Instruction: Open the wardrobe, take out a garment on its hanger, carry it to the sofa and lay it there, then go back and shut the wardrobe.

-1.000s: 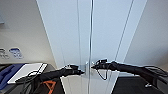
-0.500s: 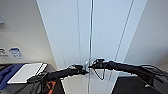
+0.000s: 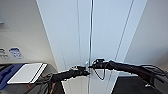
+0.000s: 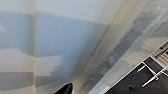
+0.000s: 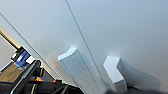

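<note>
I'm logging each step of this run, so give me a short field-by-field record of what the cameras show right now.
wardrobe: white, both doors shut, dark seam down the middle
handles: two white handles, one each side of the seam
left gripper: at the seam, handle height
right gripper: at the seam, facing the left one
fingers: cannot tell open or shut
clothing: none visible
beside wardrobe: white board on a dark surface
</note>
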`<state>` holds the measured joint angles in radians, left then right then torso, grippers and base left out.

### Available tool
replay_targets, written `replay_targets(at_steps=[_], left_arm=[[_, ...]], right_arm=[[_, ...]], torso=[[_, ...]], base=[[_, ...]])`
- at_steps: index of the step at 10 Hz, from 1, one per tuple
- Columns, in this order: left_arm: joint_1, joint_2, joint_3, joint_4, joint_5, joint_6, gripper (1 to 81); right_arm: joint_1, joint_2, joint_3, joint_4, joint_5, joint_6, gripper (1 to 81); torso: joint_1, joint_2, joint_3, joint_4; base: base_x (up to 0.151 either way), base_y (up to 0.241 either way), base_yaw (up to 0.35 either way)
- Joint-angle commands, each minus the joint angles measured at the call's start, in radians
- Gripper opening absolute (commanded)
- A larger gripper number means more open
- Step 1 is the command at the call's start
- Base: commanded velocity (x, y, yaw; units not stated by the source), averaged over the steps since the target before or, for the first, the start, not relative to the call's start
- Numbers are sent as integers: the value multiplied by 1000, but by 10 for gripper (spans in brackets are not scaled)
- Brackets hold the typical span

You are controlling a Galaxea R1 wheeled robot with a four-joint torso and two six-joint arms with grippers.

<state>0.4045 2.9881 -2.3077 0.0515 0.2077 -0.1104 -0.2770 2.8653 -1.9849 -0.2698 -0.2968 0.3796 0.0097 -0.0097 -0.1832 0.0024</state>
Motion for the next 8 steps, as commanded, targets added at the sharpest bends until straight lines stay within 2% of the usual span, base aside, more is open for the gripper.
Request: replay_targets(at_steps=[1,7,8], left_arm=[[-164,66,-69,59,-2,2,811],[-169,129,-73,68,-60,2,811],[-169,129,-24,67,-62,-2,811]], right_arm=[[181,24,40,9,27,2,811],[155,27,67,20,67,4,811],[144,15,103,24,67,4,811]], torso=[[0,0,0,0],[0,1,0,0],[0,1,0,0]], base=[[0,0,0],[0,0,0],[0,0,0]])
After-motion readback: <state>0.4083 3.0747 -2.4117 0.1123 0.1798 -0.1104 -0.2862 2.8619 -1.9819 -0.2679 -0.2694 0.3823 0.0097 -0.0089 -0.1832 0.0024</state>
